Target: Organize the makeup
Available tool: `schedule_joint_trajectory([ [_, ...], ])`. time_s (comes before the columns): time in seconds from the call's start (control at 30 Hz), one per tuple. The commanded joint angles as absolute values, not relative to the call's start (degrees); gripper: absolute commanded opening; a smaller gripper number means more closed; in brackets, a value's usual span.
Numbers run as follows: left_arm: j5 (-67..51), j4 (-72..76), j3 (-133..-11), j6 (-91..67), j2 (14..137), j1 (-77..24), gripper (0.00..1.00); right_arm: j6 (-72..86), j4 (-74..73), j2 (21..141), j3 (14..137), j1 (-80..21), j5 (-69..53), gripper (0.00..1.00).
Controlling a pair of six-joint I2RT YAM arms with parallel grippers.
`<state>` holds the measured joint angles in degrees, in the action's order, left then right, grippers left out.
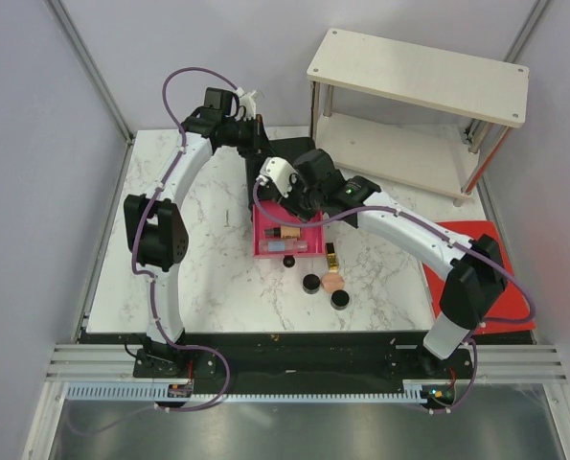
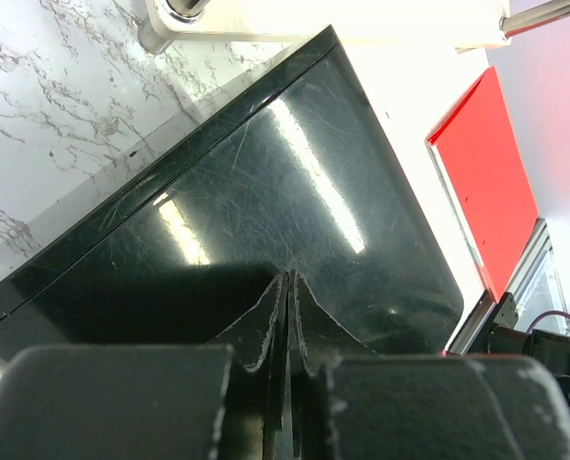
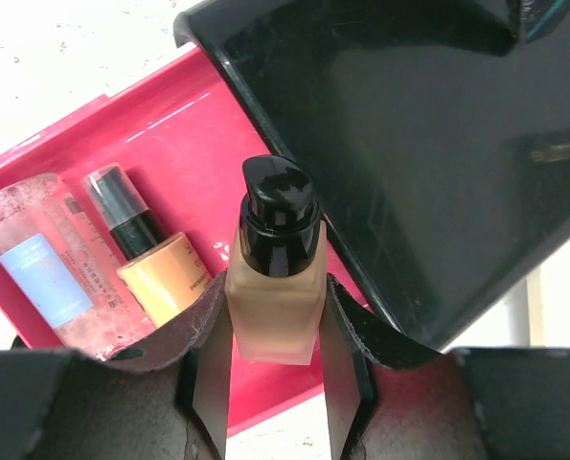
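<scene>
At the bench's (image 1: 198, 278) far middle, the left tool (image 2: 286, 287) is on the black box (image 2: 294, 192). Its fingers are pressed together, no gap. The tips meet their own reflection on the glossy top, so touching or as good as. Nothing held.

Just in front of the box is the pink drawer (image 3: 170, 134), pulled out, open side up. Inside, from the right wrist view:
- clear container (image 3: 45, 268) with blue label, lying flat at the left end
- beige foundation tube (image 3: 155, 273) with black cap, lying beside it, the two touching or nearly so

Next over, the right tool (image 3: 277, 307) is pinching a beige foundation bottle (image 3: 275, 287) by its body, one finger on each side. The black pump cap points away from the wrist. The bottle is over the drawer's right part, close by the box edge. Can't tell if its base touches the drawer.

The drawer has a small black knob on its front.

On the bare bench near the drawer's front edge:
- round black jar (image 1: 310, 283)
- peach puff (image 1: 333, 283), just beside that jar
- second black jar (image 1: 340, 299), just in front of the puff
- gold-black tube (image 1: 330, 255), lying behind the puff, near the drawer's front right corner

Far right back is a wooden two-level shelf (image 1: 419, 77). At the right edge a red mat (image 1: 462, 233) sits partly under the right arm.
</scene>
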<state>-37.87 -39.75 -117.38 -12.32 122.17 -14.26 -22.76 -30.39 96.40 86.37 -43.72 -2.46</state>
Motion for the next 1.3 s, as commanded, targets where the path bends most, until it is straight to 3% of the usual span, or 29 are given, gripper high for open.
schedule_joint_trajectory([
  [0.0,-30.7,-50.0,-114.5,-8.6,127.9,-13.8,0.06,-22.9,-27.7,96.6,88.2,-43.9,-5.1,0.09],
  [0.07,-30.7,-50.0,-114.5,-8.6,127.9,-13.7,0.06,-22.5,-28.0,97.2,88.5,-44.1,-5.6,0.26],
  [0.1,-30.7,-50.0,-114.5,-8.5,127.9,-13.7,0.06,-22.5,-28.2,97.4,88.6,-44.1,-5.8,0.30],
  [0.37,-30.7,-50.0,-114.4,-8.5,127.9,-13.4,0.06,-22.0,-28.4,99.1,89.1,-44.8,-5.9,0.40],
  [0.5,-30.8,-50.1,-114.4,-8.5,127.9,-13.3,0.06,-21.7,-28.4,99.5,89.5,-45.4,-4.2,0.57],
  [0.6,-30.8,-50.1,-114.3,-8.6,128.0,-13.2,0.06,-21.8,-28.2,99.4,89.6,-45.8,-3.2,0.63],
  [0.9,-30.8,-50.0,-114.7,-8.7,127.9,-13.2,0.06,-20.4,-28.2,97.4,91.7,-46.0,-1.1,0.62],
  [1.1,-30.8,-50.0,-114.6,-8.7,127.7,-13.2,0.06,-6.9,-31.8,95.2,93.4,-46.0,1.2,0.61],
  [1.27,-31.2,-50.1,-114.6,-8.4,127.5,-13.1,0.07,6.4,-43.9,98.8,100.5,-46.1,-3.2,0.57],
])
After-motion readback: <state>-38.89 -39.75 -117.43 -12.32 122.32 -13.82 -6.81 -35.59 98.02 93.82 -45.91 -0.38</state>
